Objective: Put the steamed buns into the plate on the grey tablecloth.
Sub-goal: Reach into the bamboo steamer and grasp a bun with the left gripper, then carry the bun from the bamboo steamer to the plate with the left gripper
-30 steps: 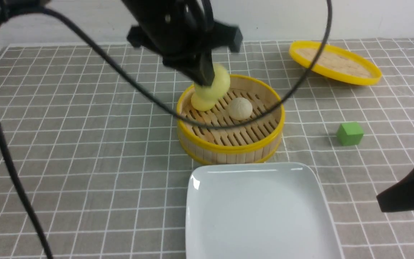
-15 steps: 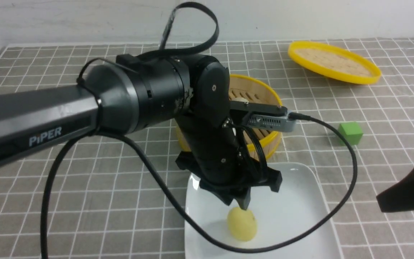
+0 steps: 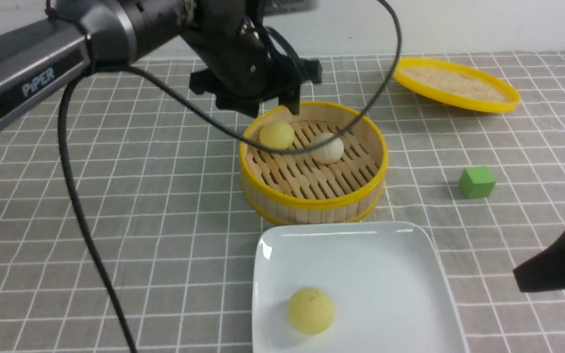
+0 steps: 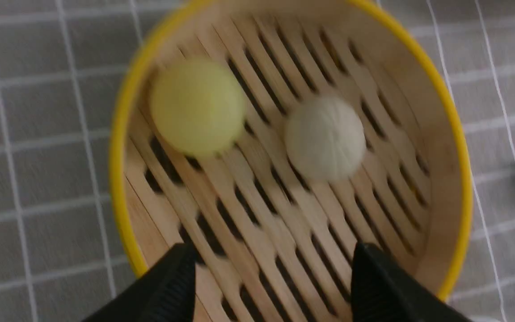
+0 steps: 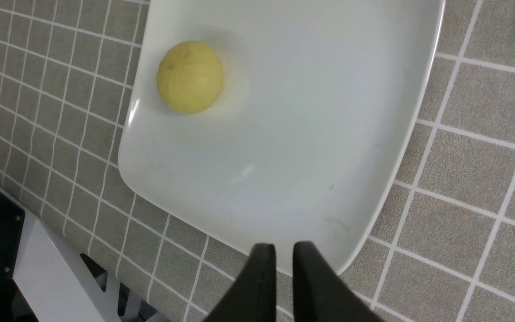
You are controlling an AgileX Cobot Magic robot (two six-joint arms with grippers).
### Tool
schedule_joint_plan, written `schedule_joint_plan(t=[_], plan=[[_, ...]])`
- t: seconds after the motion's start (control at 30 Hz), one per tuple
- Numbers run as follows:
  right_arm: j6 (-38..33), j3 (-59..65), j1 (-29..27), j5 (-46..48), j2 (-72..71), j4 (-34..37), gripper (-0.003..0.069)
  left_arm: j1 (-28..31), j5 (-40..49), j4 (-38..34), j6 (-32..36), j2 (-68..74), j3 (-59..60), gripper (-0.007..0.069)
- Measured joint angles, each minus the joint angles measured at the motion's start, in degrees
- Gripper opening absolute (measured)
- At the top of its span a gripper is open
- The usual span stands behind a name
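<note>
Pale yellow and domed, one steamed bun (image 3: 310, 311) rests on the glossy white square plate (image 3: 380, 274), which lies on the grey tablecloth (image 3: 130, 220); a second yellow bun (image 3: 276, 136) and an off-white bun (image 3: 327, 148) sit apart inside the round bamboo steamer basket (image 3: 312, 202), the yellow one close to the wall. The left gripper (image 4: 273, 273) is poised over the basket, its fingers wide apart with nothing between them. The right gripper (image 5: 283, 250) has its two fingertips slightly apart, with a narrow empty gap, near the plate's edge. Each bun is probably light and soft, yielding under pressure; a hard squeeze could dent it or tear its skin, whereas too loose a hold might let the smooth, rounded crown slip out. The best hold is likely low on opposite flanks, at the widest girth, with the fingers level and closed only until the sides give slightly. For the yellow bun, the nearby basket wall leaves little room for a finger on that side, so a grip aligned along the wall seems preferable; the off-white bun offers freer access all round. Gentle lowering onto the plate should limit rolling on its slick surface.
</note>
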Motion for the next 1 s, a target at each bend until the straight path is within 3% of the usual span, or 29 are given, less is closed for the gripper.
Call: schedule_joint_plan(t=[0.2,0.47,0.6,0.67,0.77,1.0], plan=[[0.0,0.0,0.0,-0.1,0.0,0.0,0.0090,1.5,6.4,-1.1,4.0,13.1,-14.9,0.0407],[0.0,0.0,0.0,-0.3,0.0,0.0,0.0093,1.4,6.6,1.3,4.6,21.5,-18.6,0.0347],[0.0,0.0,0.0,-0.7,0.0,0.0,0.0097,1.4,6.6,1.8,4.4,22.8,-18.6,0.0235],[0.0,0.0,0.0,-0.7,0.0,0.0,0.0099,1.4,6.6,1.9,4.4,22.6,-18.8,0.0100],[0.0,0.0,0.0,-0.7,0.0,0.0,0.0099,1.4,7.1,1.9,4.6,21.0,-18.8,0.0018],[0.0,0.0,0.0,-0.8,0.0,0.0,0.0107,1.4,15.0,2.2,7.9,10.8,-18.8,0.0009]])
